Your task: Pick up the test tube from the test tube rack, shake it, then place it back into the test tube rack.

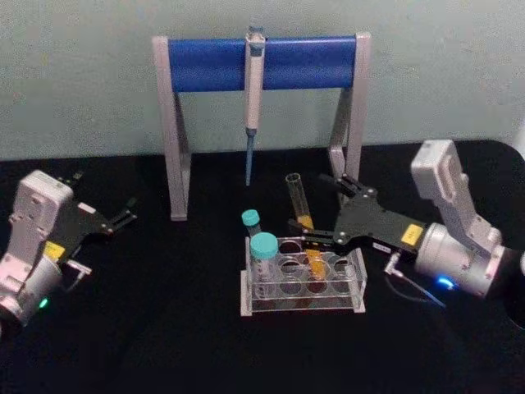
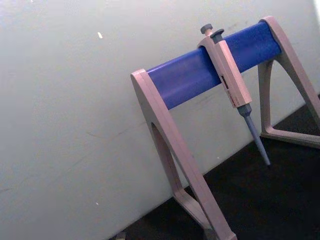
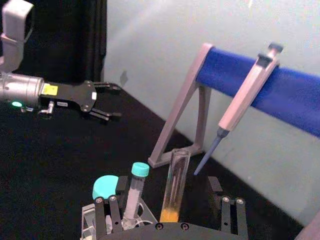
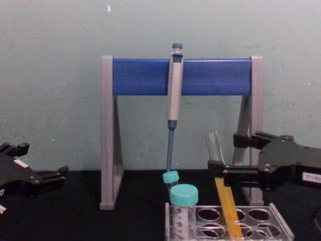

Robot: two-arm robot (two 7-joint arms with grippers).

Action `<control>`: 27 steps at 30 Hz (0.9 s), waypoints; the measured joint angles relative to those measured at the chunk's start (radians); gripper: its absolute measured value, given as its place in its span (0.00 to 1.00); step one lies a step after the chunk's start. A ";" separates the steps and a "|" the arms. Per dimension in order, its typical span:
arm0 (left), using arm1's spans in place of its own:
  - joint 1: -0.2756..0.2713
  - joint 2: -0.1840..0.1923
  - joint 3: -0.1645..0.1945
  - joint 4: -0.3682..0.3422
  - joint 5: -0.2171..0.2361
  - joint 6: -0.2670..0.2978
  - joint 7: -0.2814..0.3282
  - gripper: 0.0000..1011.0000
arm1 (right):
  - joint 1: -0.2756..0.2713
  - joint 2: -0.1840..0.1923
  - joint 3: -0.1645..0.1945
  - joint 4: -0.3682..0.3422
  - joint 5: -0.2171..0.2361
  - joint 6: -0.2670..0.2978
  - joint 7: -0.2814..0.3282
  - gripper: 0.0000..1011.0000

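The tube is clear glass, with orange-yellow liquid low down. The rack is clear plastic. Teal caps. The stand is grey with a blue bar. The pipette is pale, its tip blue. Black bench.

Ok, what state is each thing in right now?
test tube rack: flat on the table.
test tube: uncapped, leaning in the rack, orange liquid low down.
right tool: open, straddling the test tube.
left tool: open, parked left.
teal-capped tubes: capped, upright in the rack.
pipette: hanging on its stand.
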 joint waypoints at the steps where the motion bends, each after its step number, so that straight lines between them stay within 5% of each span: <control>1: 0.000 0.000 0.000 0.000 0.000 0.000 0.000 0.99 | 0.007 -0.007 -0.002 0.004 -0.001 0.025 0.001 0.99; 11: 0.000 0.000 0.000 0.000 0.000 0.000 0.000 0.99 | 0.042 -0.047 -0.003 0.040 0.006 0.145 0.002 0.99; 27: 0.000 0.000 0.000 0.000 0.000 0.000 0.000 0.99 | 0.053 -0.064 -0.004 0.069 0.008 0.166 0.002 0.99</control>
